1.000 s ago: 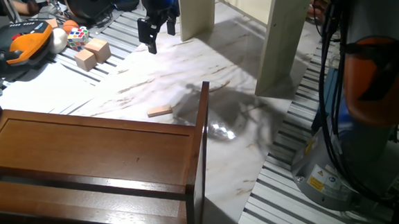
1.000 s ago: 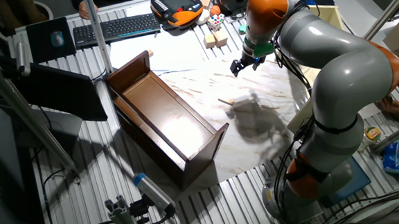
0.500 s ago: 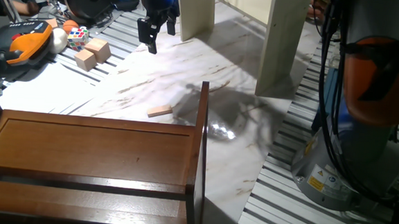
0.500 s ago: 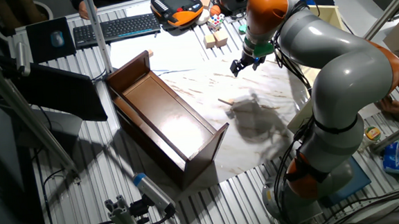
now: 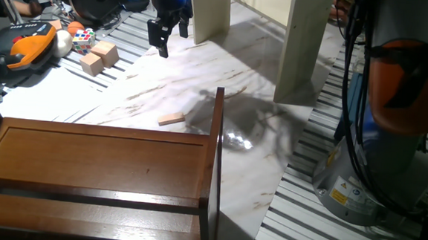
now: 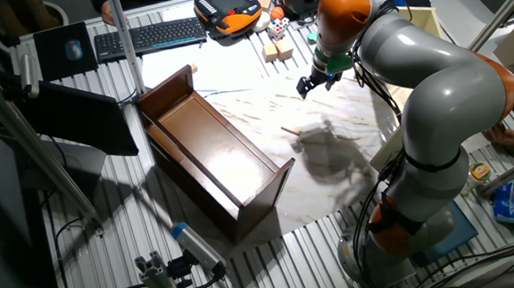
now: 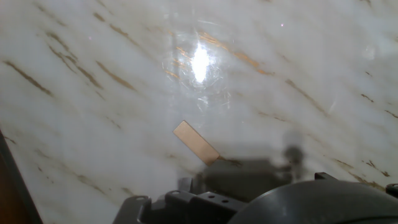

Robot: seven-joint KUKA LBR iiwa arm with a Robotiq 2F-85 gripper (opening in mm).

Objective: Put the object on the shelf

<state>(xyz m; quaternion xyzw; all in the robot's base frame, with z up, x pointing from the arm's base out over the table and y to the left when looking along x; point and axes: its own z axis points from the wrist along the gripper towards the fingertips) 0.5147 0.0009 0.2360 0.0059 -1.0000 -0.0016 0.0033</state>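
Note:
The object (image 5: 171,119) is a thin tan wooden slab lying flat on the marble tabletop, close to the brown unit's upright end. It also shows as the small slab (image 6: 291,130) and, in the hand view, as the slab (image 7: 196,142) below centre. My gripper (image 5: 171,37) hangs above the table, well behind the slab, open with nothing between its fingers; from the other side the gripper (image 6: 314,85) is seen the same way. The shelf (image 5: 302,43), of pale cream boards, stands at the back right, near the gripper.
A large dark brown wooden unit (image 5: 99,165) lies on its back in front, also seen as the brown unit (image 6: 208,151). Light wooden cubes (image 5: 99,57), a puzzle cube (image 5: 84,38) and an orange pendant (image 5: 25,45) sit at the back left. The arm's base (image 5: 393,109) fills the right.

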